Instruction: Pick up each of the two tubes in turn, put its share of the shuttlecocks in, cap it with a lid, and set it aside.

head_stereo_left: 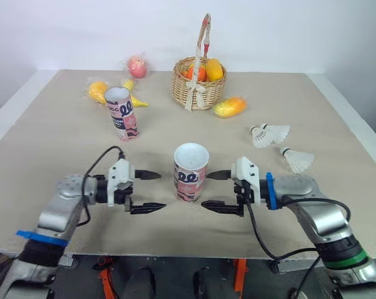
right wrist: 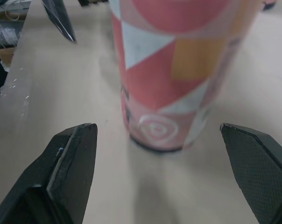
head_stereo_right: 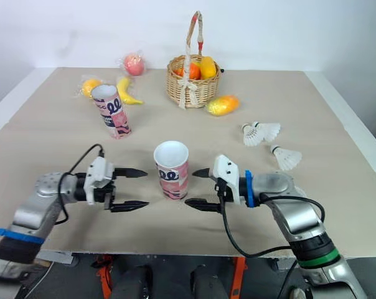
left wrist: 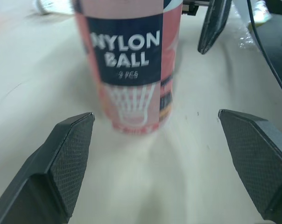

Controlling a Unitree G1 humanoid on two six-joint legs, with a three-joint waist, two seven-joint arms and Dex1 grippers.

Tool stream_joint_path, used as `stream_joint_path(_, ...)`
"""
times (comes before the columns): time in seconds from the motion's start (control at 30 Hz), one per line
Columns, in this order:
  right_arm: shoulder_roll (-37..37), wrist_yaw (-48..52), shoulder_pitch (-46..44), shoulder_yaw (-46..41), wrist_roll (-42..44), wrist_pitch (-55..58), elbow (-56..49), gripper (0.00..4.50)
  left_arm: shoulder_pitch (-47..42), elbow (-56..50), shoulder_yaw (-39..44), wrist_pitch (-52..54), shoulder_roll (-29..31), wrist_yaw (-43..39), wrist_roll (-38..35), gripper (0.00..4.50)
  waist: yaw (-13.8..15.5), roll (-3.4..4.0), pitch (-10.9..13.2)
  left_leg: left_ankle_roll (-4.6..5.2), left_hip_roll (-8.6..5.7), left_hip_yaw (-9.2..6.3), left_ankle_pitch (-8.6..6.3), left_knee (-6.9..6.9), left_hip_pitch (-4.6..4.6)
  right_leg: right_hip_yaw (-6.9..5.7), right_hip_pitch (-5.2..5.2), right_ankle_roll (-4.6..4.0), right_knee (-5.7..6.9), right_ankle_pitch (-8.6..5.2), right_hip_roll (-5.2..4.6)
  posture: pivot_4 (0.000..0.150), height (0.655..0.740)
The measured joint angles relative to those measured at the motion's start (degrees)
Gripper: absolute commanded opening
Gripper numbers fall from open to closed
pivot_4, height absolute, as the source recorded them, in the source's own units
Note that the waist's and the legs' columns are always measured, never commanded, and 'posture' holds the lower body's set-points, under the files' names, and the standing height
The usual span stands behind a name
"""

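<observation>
Tube: a pink patterned cardboard tube [head_stereo_left: 191,172] stands upright and uncapped on the beige tabletop [head_stereo_left: 63,149], directly between the two claws.
Left side: the left claw [head_stereo_left: 162,190] is spread wide, tips aimed at the tube's flank and just short of it.
Right side: the right claw [head_stereo_left: 205,189] mirrors it, also spread wide and not touching.
Nearer arm: seemingly the right, as its gap looks smaller.
Axis: vertical, which favours a level sideways approach.

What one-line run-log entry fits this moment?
stage: pre-grasp | near tube: upright, uncapped | left gripper: jaws open, beside it | right gripper: jaws open, beside it | shuttlecocks: on table
</observation>
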Motion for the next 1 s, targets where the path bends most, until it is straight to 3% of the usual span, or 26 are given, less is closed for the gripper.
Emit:
stream_joint_path(0.2,3.9,0.3,-2.4,2.3,-1.7,-2.2,4.5,4.50,10.6,-10.3,10.0,10.4,7.4,1.4,-9.4,4.43,-0.2,-0.06,0.1,-0.02,0.20,0.02,-0.01,-0.04,-0.01,-0.03,-0.03,-0.06,0.00,-0.04,-0.01,0.150,0.7400)
stream_joint_path(0.57,10.9,0.4,-7.0,4.3,-2.8,-4.7,10.6,4.50,12.7,-17.7,18.1,14.8,5.8,8.9,-19.4,4.43,-0.1,-0.09,0.3,-0.08,0.37,0.08,0.02,0.02,0.05,-0.10,-0.04,-0.29,0.01,0.15,0.19,0.150,0.7400)
stream_joint_path(0.67,11.4,0.4,-7.0,4.3,-2.9,-4.8,11.0,3.72,12.6,-18.7,18.1,15.5,5.8,10.1,-20.6,4.50,-0.1,-0.09,0.3,-0.09,0.36,0.07,0.02,0.02,0.04,-0.08,-0.04,-0.35,0.01,0.17,0.24,0.150,0.7400)
stream_joint_path(0.7,11.6,0.4,-7.0,4.3,-2.9,-4.9,11.1,3.20,12.6,-18.7,18.1,15.5,5.8,10.2,-20.6,4.50,-0.1,-0.09,0.3,-0.09,0.36,0.07,0.02,0.02,0.04,-0.08,-0.04,-0.37,0.01,0.18,0.26,0.150,0.7400)
stream_joint_path(0.77,11.8,0.4,-7.0,4.3,-2.9,-4.9,11.2,2.58,12.1,-18.7,18.0,15.5,5.8,10.3,-20.6,4.50,-0.1,-0.09,0.3,-0.09,0.37,0.06,0.02,0.02,0.04,-0.08,-0.04,-0.39,0.01,0.19,0.30,0.150,0.7400)
stream_joint_path(0.83,11.8,0.3,-7.0,4.3,-2.9,-4.9,11.3,2.15,10.6,-18.7,17.4,15.6,5.8,10.4,-20.6,4.50,0.0,-0.09,0.3,-0.13,0.38,0.03,0.05,0.03,0.05,-0.10,-0.04,-0.38,0.01,0.20,0.34,0.150,0.7400)
stream_joint_path(1.0,9.8,-0.9,-6.4,1.6,-2.2,-3.6,10.5,2.15,2.0,-16.8,10.3,15.4,4.6,10.9,-17.0,4.50,0.4,-0.07,0.3,-0.20,0.37,0.09,0.09,0.09,0.06,-0.02,0.00,-0.31,0.02,0.29,0.37,0.150,0.7400)
